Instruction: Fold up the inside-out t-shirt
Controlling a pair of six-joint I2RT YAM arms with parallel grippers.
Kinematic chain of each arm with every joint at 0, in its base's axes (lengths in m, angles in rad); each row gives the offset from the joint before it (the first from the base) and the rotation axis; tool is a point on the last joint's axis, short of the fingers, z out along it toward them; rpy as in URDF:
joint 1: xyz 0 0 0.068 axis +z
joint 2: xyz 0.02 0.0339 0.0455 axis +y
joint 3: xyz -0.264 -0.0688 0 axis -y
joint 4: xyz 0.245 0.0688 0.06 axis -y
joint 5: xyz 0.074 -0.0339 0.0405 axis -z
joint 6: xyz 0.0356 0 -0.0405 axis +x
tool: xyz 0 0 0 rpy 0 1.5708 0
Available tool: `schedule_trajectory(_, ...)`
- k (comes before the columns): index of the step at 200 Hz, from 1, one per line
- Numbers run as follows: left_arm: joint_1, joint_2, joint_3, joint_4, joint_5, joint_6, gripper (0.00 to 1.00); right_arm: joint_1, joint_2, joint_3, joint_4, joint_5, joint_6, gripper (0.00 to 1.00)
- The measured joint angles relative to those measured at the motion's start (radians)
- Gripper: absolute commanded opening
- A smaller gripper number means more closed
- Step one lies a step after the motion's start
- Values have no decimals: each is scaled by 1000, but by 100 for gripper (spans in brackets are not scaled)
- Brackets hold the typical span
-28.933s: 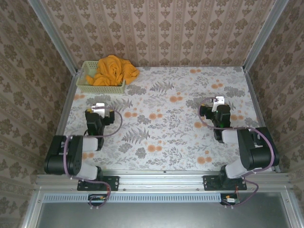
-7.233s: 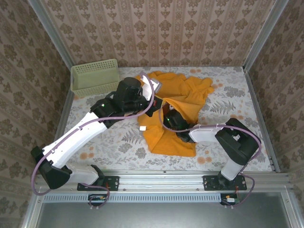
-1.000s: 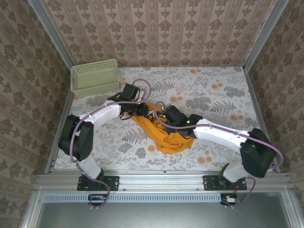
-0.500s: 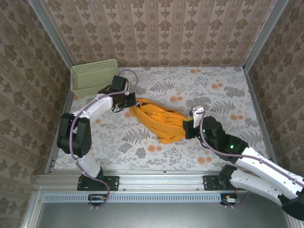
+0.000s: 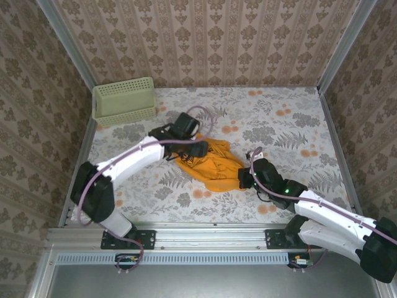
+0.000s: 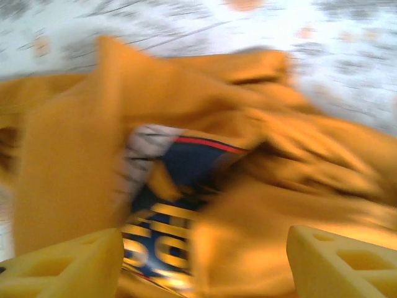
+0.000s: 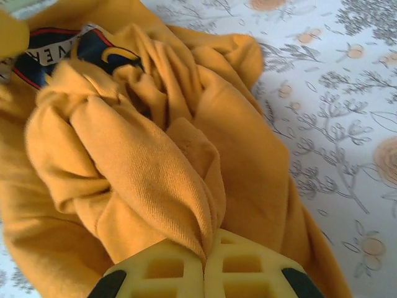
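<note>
Floral table [image 5: 279,118]; one t-shirt [image 5: 214,164], one basket [image 5: 124,102]

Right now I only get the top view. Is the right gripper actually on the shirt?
Observer: Yes. The right wrist view shows the right gripper shut on a bunched fold of the shirt.
Operator: Left one?
Observer: The left gripper is open, fingers wide apart, cloth in front of them, nothing pinched.
Operator: Print showing?
Observer: Yes, dark blue print peeks out between orange folds ahead of the left gripper, though that view is blurred.
</note>
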Motion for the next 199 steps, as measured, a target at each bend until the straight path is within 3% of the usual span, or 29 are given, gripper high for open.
schedule_trajectory(25,-111,-71,-6,30,-13,3,68,18,0,16,39,-23,1,0)
schedule_trajectory(80,-116,68,-9,34,-18,-19,54,38,0,23,50,-25,5,0)
schedule_trajectory(105,-116,87,-16,24,-16,-33,36,38,0,23,50,-20,14,0)
schedule_trajectory(135,-116,87,-30,24,-18,-43,4,38,28,42,36,6,31,1)
schedule_trajectory(146,-116,86,-36,25,-18,-33,0,34,45,56,29,7,35,8)
schedule_trajectory(167,-117,64,-68,41,-21,-34,0,11,73,90,10,-14,40,35)
schedule_trajectory(199,-142,-91,-185,100,-28,-8,0,-35,121,190,-51,-76,-4,64)
